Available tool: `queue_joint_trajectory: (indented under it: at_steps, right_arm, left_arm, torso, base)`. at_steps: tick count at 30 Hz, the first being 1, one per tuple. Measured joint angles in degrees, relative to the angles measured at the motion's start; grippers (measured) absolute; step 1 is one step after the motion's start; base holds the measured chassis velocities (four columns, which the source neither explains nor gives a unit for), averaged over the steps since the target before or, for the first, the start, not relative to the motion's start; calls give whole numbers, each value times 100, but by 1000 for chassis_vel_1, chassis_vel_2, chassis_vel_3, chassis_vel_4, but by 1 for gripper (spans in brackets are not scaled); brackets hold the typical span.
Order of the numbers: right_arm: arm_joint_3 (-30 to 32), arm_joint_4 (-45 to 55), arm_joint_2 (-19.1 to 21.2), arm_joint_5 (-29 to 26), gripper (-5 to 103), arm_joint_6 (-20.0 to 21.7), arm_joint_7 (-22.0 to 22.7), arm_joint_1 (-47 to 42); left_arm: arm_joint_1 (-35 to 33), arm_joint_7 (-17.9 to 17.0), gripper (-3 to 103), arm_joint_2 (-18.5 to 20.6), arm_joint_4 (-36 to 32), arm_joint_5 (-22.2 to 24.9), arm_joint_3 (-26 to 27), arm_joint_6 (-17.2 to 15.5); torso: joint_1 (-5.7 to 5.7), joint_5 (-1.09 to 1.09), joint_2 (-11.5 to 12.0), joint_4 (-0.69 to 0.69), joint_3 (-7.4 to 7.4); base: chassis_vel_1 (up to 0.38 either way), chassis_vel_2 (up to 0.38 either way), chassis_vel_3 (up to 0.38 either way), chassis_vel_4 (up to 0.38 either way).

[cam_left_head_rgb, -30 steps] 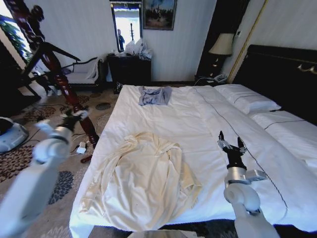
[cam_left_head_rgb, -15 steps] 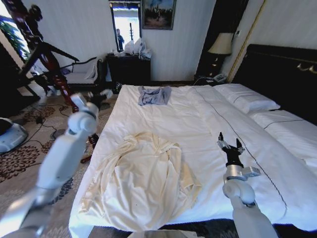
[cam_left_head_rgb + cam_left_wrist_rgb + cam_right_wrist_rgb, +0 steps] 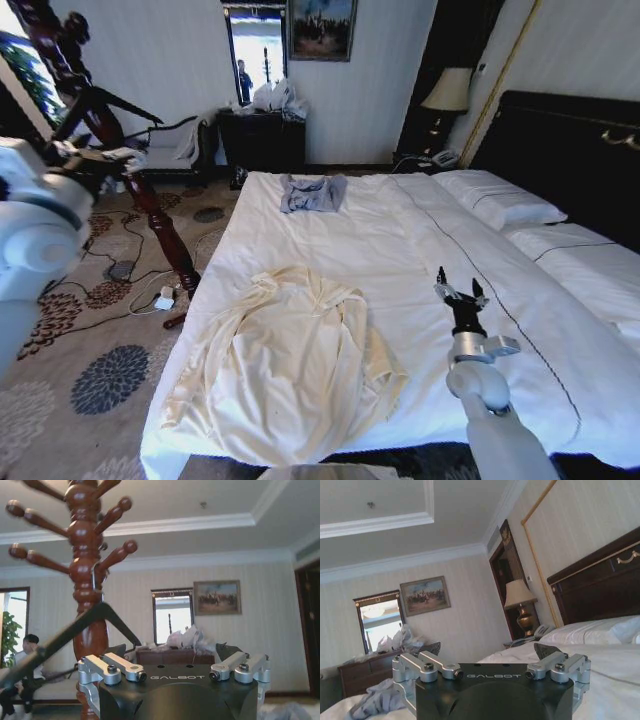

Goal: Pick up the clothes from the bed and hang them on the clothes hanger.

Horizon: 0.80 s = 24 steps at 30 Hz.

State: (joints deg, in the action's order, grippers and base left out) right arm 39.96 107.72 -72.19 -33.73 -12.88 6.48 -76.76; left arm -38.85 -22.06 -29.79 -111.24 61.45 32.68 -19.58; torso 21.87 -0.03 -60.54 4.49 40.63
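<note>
Clothes: the cream garment [image 3: 290, 370] lies spread flat on the near left part of the bed [image 3: 420, 260], nothing gripping it.
Right gripper: the right gripper [image 3: 455, 293] points about level over the sheet, right of the garment and well apart from it, fingers spread, empty.
Left gripper: the left gripper [image 3: 95, 155] is raised beside the bed, close to the clothes hanger [image 3: 120, 150]; its fingers are spread.
Grey-blue garment: a small folded piece [image 3: 312, 191] lies at the bed's far side.
</note>
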Motion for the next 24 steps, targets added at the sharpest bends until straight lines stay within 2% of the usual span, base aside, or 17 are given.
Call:
queue_joint_trajectory:
  at_steps: [1, 4, 7, 10, 11, 14, 17, 18, 20, 21, 24]
  right_arm:
    - [0, 0, 0, 0, 100, 0, 0, 0]
    - [-94, 4, -34, 72, 100, -2, 7, -14]
    - [-97, 9, -30, 79, 100, -2, 12, -21]
    - [-44, -7, -3, 80, 100, -2, 22, -22]
    - [-44, -7, -3, 80, 100, -2, 22, -22]
    - [-11, -39, -14, 80, 100, -2, 30, -7]
    - [1, -55, -45, 81, 100, 0, 36, -3]
    - [9, -57, -51, 83, 100, 0, 36, -4]
    - [41, -74, -60, 95, 100, 0, 36, -28]
    - [41, -74, -60, 95, 100, 0, 36, -28]
    - [74, -124, -67, 106, 100, -16, 31, -43]
  left_arm:
    - [0, 0, 100, 0, 0, 0, 0, 0]
    - [346, 231, 100, -289, 525, -214, -227, 308]
    - [595, 316, 100, -344, 740, -207, -362, 371]
    - [1434, 464, 100, -422, 1188, -144, -847, 441]
    - [1434, 464, 100, -422, 1188, -144, -847, 441]
    - [2263, 470, 100, -559, 1615, -161, -1363, 430]
    - [2726, 252, 100, -602, 1821, -184, -1593, 194]
    - [2863, 145, 100, -601, 1873, -182, -1626, 46]
    - [3206, -107, 100, -512, 2075, -199, -1676, -457]
    - [3206, -107, 100, -512, 2075, -199, -1676, -457]
    - [3546, -277, 100, -419, 2458, -318, -1703, -993]
  torso:
    - [0, 0, 0, 0, 0]
    - [1, 0, 0, -1, 0]
    - [0, 1, 0, -4, 0]
    - [0, 3, 0, -4, 0]
    - [0, 3, 0, -4, 0]
    - [1, 4, 0, 0, 0]
    - [2, 4, 1, 0, 1]
    - [2, 5, 0, 0, 0]
    - [1, 5, 0, -4, 0]
    - [1, 5, 0, -4, 0]
    - [1, 3, 0, -6, -1]
  base:
    - [0, 0, 0, 0]
    - [0, 0, 0, 0]
    - [0, 0, 0, 0]
    - [0, 0, 0, 0]
    - [0, 0, 0, 0]
    - [0, 0, 0, 0]
    - [0, 0, 0, 0]
    - [0, 0, 0, 0]
    - [0, 0, 0, 0]
    - [0, 0, 0, 0]
    - [0, 0, 0, 0]
